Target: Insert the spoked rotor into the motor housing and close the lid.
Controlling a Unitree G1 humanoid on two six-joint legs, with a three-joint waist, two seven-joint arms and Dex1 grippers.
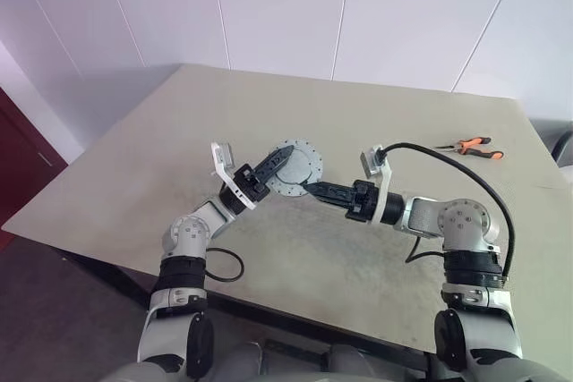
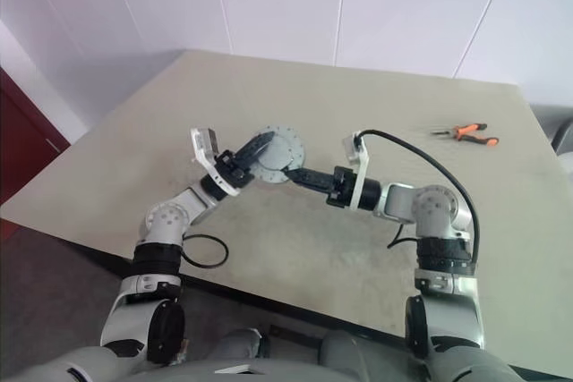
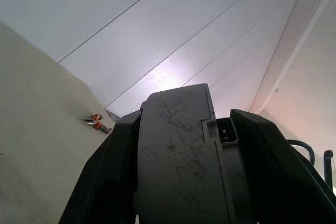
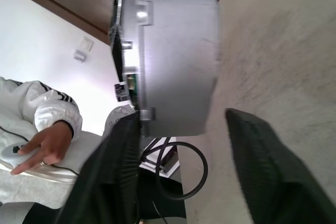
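Observation:
The motor housing [image 1: 297,167], a short round drum with a pale silvery flat face, is held face up above the table. My left gripper [image 1: 279,160] is shut on it; in the left wrist view its black fingers [image 3: 100,182] press the grey drum [image 3: 178,156] from both sides. My right gripper [image 1: 310,188] reaches in from the right at the drum's lower edge. It is open, and its fingers [image 4: 262,161] straddle the housing's end [image 4: 176,51]. A thin dark plate [image 4: 118,40] lies against the housing's other face; I cannot tell whether it is the lid. The spoked rotor is hidden.
Orange-handled pliers [image 1: 474,147] lie at the table's far right. The beige table [image 1: 179,131] has bare room all around the arms. A black cable [image 1: 466,176] loops over my right forearm. A person's hand [image 4: 47,140] holding a white device shows beyond the table's near edge.

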